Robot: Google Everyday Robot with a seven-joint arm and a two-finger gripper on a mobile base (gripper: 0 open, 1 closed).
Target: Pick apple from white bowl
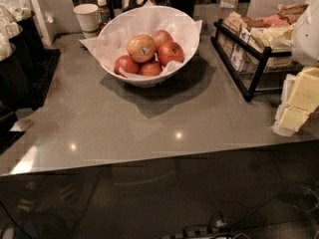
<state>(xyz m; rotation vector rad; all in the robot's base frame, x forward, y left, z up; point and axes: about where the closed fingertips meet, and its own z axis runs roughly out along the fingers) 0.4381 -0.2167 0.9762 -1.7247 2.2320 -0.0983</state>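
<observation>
Far right, the jaws hang well apart from the apple (141, 48).

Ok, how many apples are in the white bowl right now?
5: the pale apple on top, red ones behind it, to its right, front-left and front-centre. More may hide underneath; the gripper is in view at far right.

Grey glossy counter (149, 118), two light glints; black wire rack (249, 63) right; cables (209, 229) below; gripper (299, 101) far right edge.
</observation>
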